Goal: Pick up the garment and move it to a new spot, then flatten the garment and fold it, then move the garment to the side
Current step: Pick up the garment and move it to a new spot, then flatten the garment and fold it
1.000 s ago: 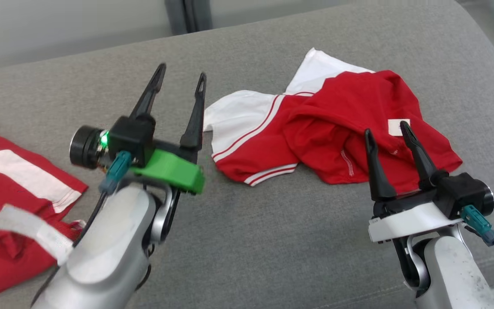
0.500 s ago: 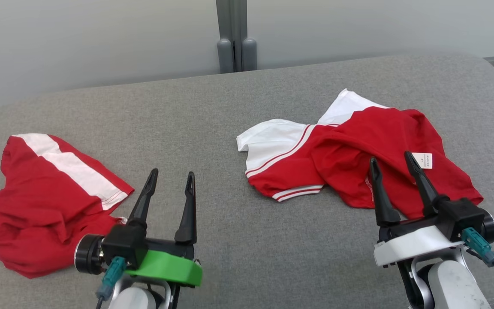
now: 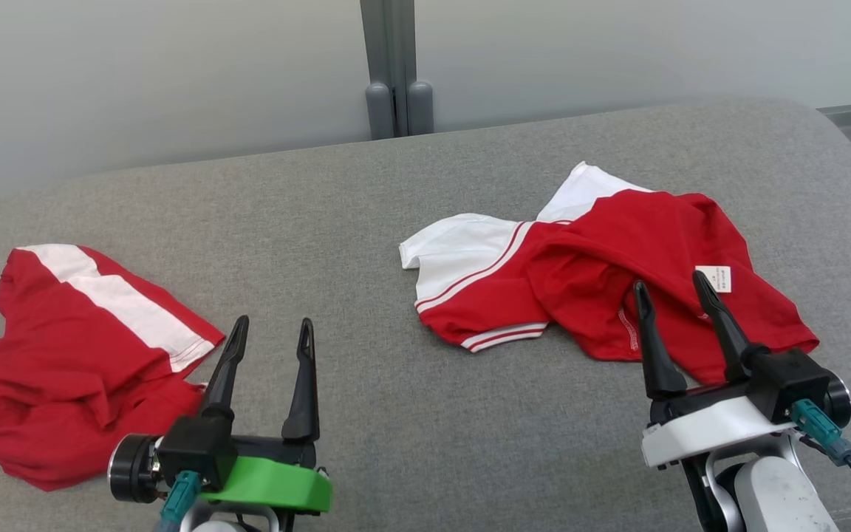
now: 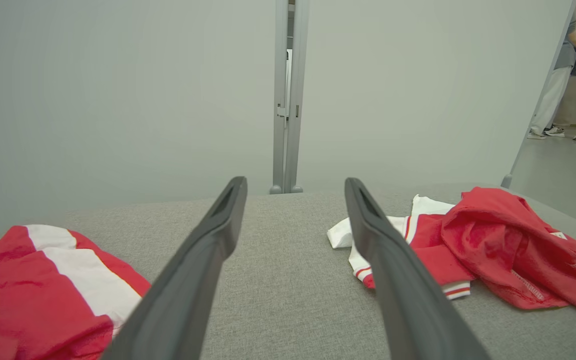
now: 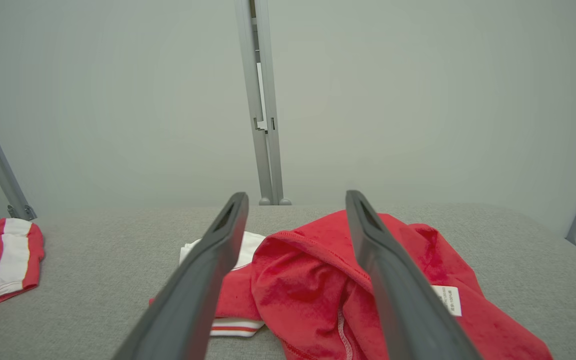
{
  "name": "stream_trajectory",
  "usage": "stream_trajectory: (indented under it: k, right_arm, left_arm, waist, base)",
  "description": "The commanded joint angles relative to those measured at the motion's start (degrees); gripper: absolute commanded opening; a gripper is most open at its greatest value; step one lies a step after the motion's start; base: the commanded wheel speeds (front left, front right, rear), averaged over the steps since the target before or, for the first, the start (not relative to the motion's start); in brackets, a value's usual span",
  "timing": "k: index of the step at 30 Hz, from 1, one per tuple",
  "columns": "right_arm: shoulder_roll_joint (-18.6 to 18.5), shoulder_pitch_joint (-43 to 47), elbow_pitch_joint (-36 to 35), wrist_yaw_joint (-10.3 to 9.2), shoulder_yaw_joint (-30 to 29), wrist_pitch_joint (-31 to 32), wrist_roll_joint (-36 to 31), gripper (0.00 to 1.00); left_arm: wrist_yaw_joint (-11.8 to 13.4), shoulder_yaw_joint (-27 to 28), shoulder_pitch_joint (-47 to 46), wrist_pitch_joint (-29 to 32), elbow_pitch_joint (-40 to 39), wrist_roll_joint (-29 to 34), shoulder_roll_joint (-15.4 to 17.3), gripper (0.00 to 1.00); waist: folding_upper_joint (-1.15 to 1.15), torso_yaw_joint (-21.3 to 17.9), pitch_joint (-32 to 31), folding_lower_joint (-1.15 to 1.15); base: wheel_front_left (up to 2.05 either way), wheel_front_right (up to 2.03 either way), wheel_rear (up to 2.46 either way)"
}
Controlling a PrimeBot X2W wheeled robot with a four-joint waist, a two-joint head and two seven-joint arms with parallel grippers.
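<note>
On the right of the grey surface [image 3: 396,414] the crumpled garment [image 3: 603,258] lies by the right gripper [image 3: 670,281]; its jaws and the left gripper's [image 3: 273,321] stand wide, empty; best pinch the near hem, not the bunch

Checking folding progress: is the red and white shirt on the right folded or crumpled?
Crumpled: the red and white shirt lies bunched, body heaped over itself, label showing.

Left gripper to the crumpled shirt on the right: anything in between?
Nothing. Bare grey padded surface runs from the left gripper to the crumpled shirt, seen in the head view and the left wrist view.
</note>
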Motion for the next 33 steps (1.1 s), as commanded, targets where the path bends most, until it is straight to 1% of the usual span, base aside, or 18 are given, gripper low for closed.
stream_trajectory:
  k: [1, 4, 9, 13, 16, 18, 21, 23, 25, 29, 33]
  right_arm:
    - [-0.1, 0.7, 0.1, 0.01, 0.1, -0.2, 0.1, 1.00]
    - [-0.1, 0.7, 0.3, 0.01, 0.1, -0.2, 0.2, 1.00]
    - [-0.1, 0.6, 0.3, 0.01, -0.2, -0.2, 0.5, 1.00]
    - [-0.1, -0.3, 1.7, 0.01, 0.1, -0.2, -0.6, 1.00]
    - [-0.1, -2.5, 6.9, 0.01, 1.1, -0.2, -2.0, 1.00]
    - [-0.2, -4.6, 10.9, 0.01, 1.1, 0.4, -1.0, 1.00]
    - [-0.1, -8.0, 16.1, 0.01, 1.1, 2.1, 0.2, 1.00]
    - [-1.1, -10.6, 19.3, 0.01, 1.3, 3.5, 0.2, 1.00]
    - [-2.2, -13.2, 22.3, -0.04, 0.1, 4.5, 0.0, 1.00]
    - [-2.4, -17.5, 27.7, -0.02, -3.2, 5.9, 0.2, 1.00]
    - [-3.2, -20.7, 32.2, -0.03, -5.5, 6.4, 0.6, 1.00]
  left_arm:
    - [-0.4, 0.5, 0.9, 0.0, -0.2, 0.4, 0.0, 1.00]
    - [-0.8, 1.0, 1.1, 0.0, 0.1, 0.6, -0.1, 1.00]
    - [-0.7, 0.3, 1.1, 0.0, 0.3, -0.4, -0.2, 1.00]
    - [-0.8, -0.8, 0.2, 0.0, 0.7, -0.7, -0.2, 1.00]
    - [-0.5, -1.8, -1.2, 0.0, 1.0, -1.0, -0.1, 1.00]
    - [-0.5, -2.5, -2.0, 0.0, 1.7, -0.5, -0.1, 1.00]
    - [0.0, -2.9, -3.1, 0.0, 2.5, -1.3, -0.1, 1.00]
    - [0.1, -3.3, -3.7, 0.0, 2.8, -1.6, -0.1, 1.00]
    - [0.3, -3.7, -4.2, 0.0, 3.0, -1.6, -0.1, 1.00]
    - [0.7, -4.3, -4.3, 0.0, 3.1, -2.1, -0.1, 1.00]
    - [1.0, -4.9, -4.6, 0.0, 3.0, -2.9, -0.1, 1.00]
  waist:
    - [0.00, 0.0, -0.1, 0.00]
    - [0.00, 0.1, -0.2, 0.00]
    - [0.00, 0.7, -0.3, 0.00]
    - [0.00, 2.2, 0.6, 0.00]
    - [0.00, 4.1, 1.8, 0.00]
    - [0.00, 5.8, 2.8, 0.00]
    - [0.00, 8.6, 4.1, 0.00]
    - [0.00, 10.5, 5.0, 0.00]
    - [0.00, 12.3, 5.9, 0.00]
    - [0.00, 15.3, 7.2, 0.00]
    - [0.00, 17.3, 8.2, 0.00]
  base:
    - [0.00, 0.00, 0.00]
    - [0.00, 0.00, 0.00]
    - [0.00, 0.00, 0.00]
    - [0.00, 0.00, 0.00]
    - [0.00, 0.00, 0.00]
    - [0.00, 0.00, 0.00]
    - [0.00, 0.00, 0.00]
    - [0.00, 0.00, 0.00]
    - [0.00, 0.00, 0.00]
    - [0.00, 0.00, 0.00]
    - [0.00, 0.00, 0.00]
